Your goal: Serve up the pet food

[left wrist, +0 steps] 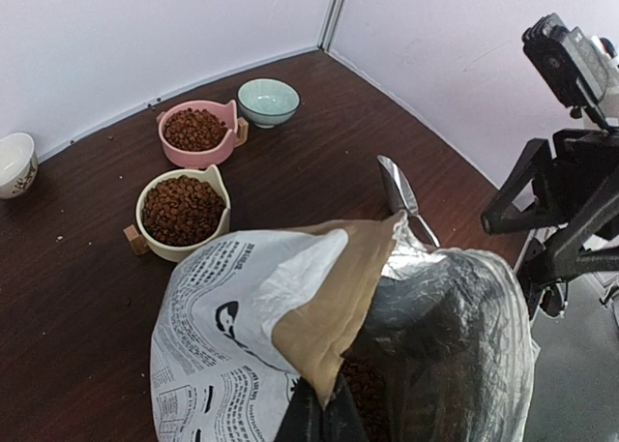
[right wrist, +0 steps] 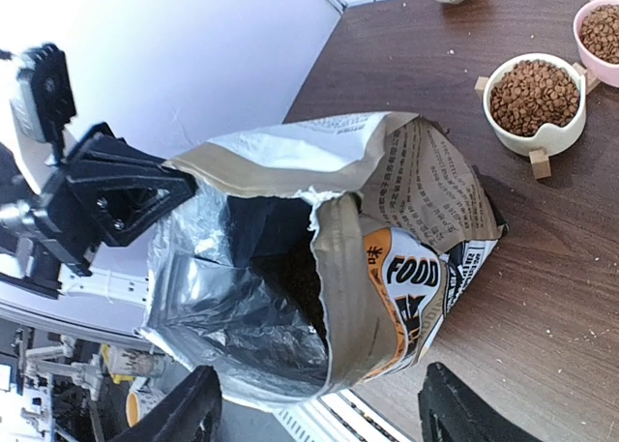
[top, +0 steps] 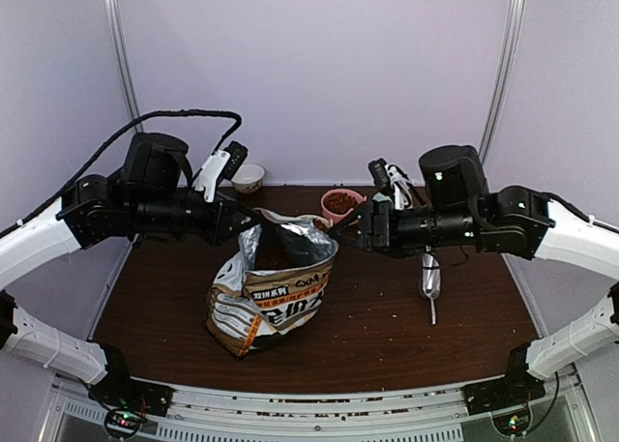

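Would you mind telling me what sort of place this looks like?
Probably a robot test booth: plain white wall panels on metal posts, two robot arms bolted at a dark table, and bowls of kibble staged beside a food bag.

Reddish-brown kibble (left wrist: 182, 208), heaped in cream bowl (left wrist: 180, 252) and pink bowl (left wrist: 199, 158), more inside open bag (left wrist: 222, 307)

The left arm (top: 126, 205) and right arm (top: 503, 220) reach inward with forearms near level, wrists facing each other. The left gripper (top: 238, 220) has its fingers (left wrist: 296, 425) pressed together on the rim of the bag (top: 276, 302). Opposite and near it, the right gripper (top: 348, 227) holds its fingers (right wrist: 184, 415) spread wide, gripping nothing.
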Motion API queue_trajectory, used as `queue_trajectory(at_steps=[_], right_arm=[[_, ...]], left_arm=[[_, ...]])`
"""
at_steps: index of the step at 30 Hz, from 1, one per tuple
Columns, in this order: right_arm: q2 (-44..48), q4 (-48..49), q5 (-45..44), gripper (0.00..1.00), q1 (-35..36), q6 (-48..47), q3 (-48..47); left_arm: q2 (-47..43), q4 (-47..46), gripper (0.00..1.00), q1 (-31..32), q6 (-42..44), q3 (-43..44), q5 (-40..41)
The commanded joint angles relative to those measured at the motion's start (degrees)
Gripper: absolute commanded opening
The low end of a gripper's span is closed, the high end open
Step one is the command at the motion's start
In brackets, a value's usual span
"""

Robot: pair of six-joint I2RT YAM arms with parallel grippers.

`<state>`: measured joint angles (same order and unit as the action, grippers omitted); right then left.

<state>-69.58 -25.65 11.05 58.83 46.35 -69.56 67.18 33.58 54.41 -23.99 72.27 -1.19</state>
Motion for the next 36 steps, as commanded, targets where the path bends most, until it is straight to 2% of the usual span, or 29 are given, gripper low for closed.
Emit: queue_trajectory(at_steps=[1, 5, 11, 16, 23, 28, 30, 32, 36], right_arm=[[-7.26, -8.38, -7.77, 0.67, 3.81, 1.0, -7.82], [-11.31, -13.65, -12.19, 0.51, 5.65, 0.79, -12.52], [-11.63, -13.62, -15.72, 0.0, 6.06, 0.59, -14.1], [-12.55, -13.39, -16.08, 0.0, 5.18, -6.11, -20.07], [-16.9, -8.75, -0.81, 0.0, 1.12, -14.03, -27.69], [-21.94, -9.92, 6.84, 0.0, -0.57, -19.57, -34.4], [-22.94, -8.68, 10.08, 0.0, -1.59, -20.66, -35.26], [-23.47, -6.43, 13.74, 0.0, -2.75, -20.98, -35.15], [-23.49, -4.7, 16.42, 0.0, -4.51, -22.71, -34.75]], left_arm=[[-1.61, -5.63, 0.0, 0.17, -0.36, 0.59, -2.1], [-1.93, -5.46, 0.0, 0.17, -0.19, 0.44, -1.85], [-3.23, -8.61, 0.0, 0.45, -0.37, -0.75, -4.02], [-1.66, -13.89, 0.0, 5.94, -2.2, 1.25, -2.38], [6.1, -22.36, 0.0, 17.01, -3.57, 8.78, 0.36], [9.7, -24.96, 0.01, 18.8, -3.87, 10.77, 0.1], [9.39, -25.81, 0.09, 18.76, -3.95, 9.72, 0.22], [8.23, -27.57, 0.23, 18.8, -4.17, 7.8, 0.43], [3.65, -27.5, 0.38, 18.8, -4.84, 3.27, 4.25]])
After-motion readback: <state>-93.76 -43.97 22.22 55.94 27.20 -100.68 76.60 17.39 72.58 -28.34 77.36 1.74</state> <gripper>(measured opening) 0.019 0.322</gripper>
